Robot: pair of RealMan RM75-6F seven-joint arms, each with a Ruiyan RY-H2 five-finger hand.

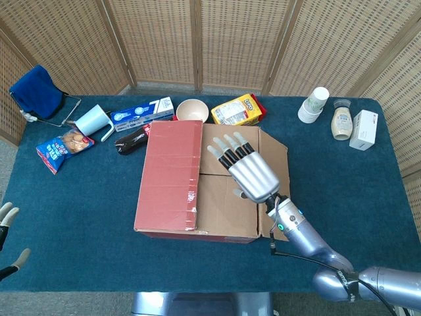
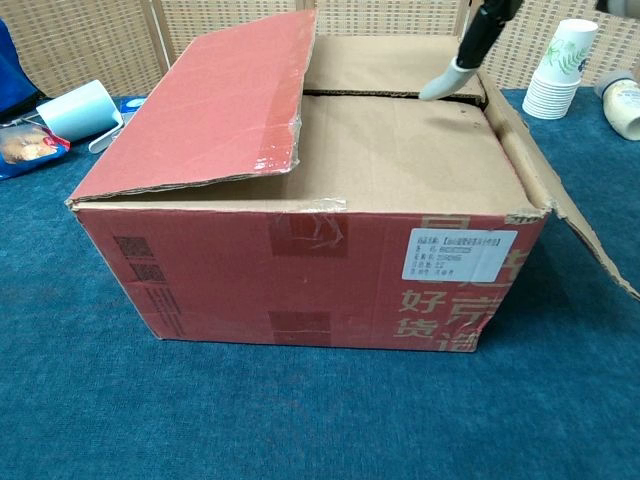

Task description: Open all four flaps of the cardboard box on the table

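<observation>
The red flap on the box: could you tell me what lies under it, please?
Under the raised red flap the two plain inner flaps lie flat and closed, the right hand hovering above them. What the box contains is hidden.

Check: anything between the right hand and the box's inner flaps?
Nothing visible. The right hand hangs open over the two brown inner flaps, a fingertip near their seam. The red flap covers only their left part.

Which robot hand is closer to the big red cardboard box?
The right hand. It hovers over the top of the red cardboard box, fingers spread above the brown inner flaps. The left hand only peeks in at the table's left edge, far from the box.
</observation>
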